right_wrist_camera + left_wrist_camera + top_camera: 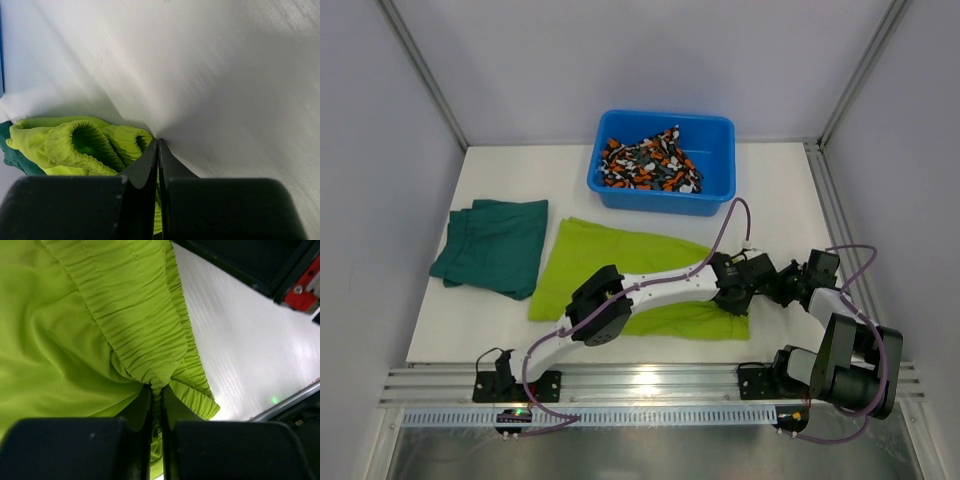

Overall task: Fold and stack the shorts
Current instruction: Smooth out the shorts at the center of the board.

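Note:
The lime yellow-green shorts (610, 255) lie spread across the middle of the table. At their right end, my left gripper (750, 290) is shut on the gathered elastic waistband (150, 330), which bunches into the jaws of the left gripper (156, 390). My right gripper (778, 288) meets it from the right. In the right wrist view, the right gripper (158, 145) is shut on nothing, beside the lime shorts (75, 137). The dark teal-green shorts (495, 245) lie folded at the left. The camouflage shorts (648, 165) sit crumpled in the tub.
A blue plastic tub (720, 150) stands at the back centre of the white table. My left arm (650, 285) stretches over the lime shorts. Metal rails run along the near edge (640, 385) and the right side (825, 200). Grey walls close in all round.

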Controlling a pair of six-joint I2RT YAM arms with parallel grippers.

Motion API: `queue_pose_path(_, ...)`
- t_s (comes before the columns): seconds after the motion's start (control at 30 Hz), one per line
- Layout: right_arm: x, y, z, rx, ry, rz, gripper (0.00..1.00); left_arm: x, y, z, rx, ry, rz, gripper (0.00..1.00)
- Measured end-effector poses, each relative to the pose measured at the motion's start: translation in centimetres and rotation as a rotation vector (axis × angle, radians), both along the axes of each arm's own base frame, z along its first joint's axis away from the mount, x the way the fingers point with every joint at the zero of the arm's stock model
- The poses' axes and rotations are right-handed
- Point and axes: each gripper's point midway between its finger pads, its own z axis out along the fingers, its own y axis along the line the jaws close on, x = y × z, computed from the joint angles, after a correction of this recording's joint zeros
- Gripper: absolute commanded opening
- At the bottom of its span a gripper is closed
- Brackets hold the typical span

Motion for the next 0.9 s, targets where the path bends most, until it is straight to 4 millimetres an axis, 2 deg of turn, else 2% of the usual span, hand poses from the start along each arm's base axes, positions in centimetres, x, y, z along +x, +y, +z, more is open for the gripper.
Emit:
queue_pose_path(0.23, 0.6, -0.4, 0.3, -0.007, 0.006, -0.007, 0.04, -1.6, 1.1, 0.0, -0.018, 0.013, -0.028, 0.01)
queue_pose_path(0.27, 0.8, -0.5, 0.3, -0.007, 0.008, -0.006, 0.04, -2.0, 1.1, 0.0, -0.020, 0.014, -0.034, 0.04)
queue_pose_path(0.3, 1.1, -0.5, 0.4, -0.006, 0.009, -0.003, 0.04, -2.4, 1.1, 0.0, -0.021, 0.014, -0.041, 0.12)
queue_pose_path(0.33, 1.3, -0.5, 0.4, -0.004, 0.007, 0.003, 0.04, -2.7, 1.1, 0.0, -0.021, 0.015, -0.047, 0.13)
queue_pose_path(0.4, 1.5, -0.1, 0.6, 0.019, 0.003, 0.032, 0.12, -3.4, 0.9, 0.0, -0.026, 0.020, -0.047, 0.15)
queue_pose_path(0.43, 1.5, 0.1, 0.6, 0.029, 0.001, 0.044, 0.26, -3.5, 0.8, -0.1, -0.028, 0.021, -0.047, 0.15)
queue_pose_path(0.53, 0.8, 0.3, 0.7, 0.023, 0.013, 0.061, 0.40, -3.8, 0.7, -0.2, -0.035, 0.023, -0.047, 0.15)
queue_pose_path(0.7, -0.2, 0.1, 0.9, -0.013, 0.041, 0.077, 0.44, -3.8, 0.8, -0.1, -0.053, 0.023, -0.033, 0.13)
queue_pose_path(0.9, -1.0, 0.8, 0.9, 0.024, 0.082, 0.102, 0.45, -3.1, 1.4, -0.1, -0.047, 0.013, -0.023, 0.09)
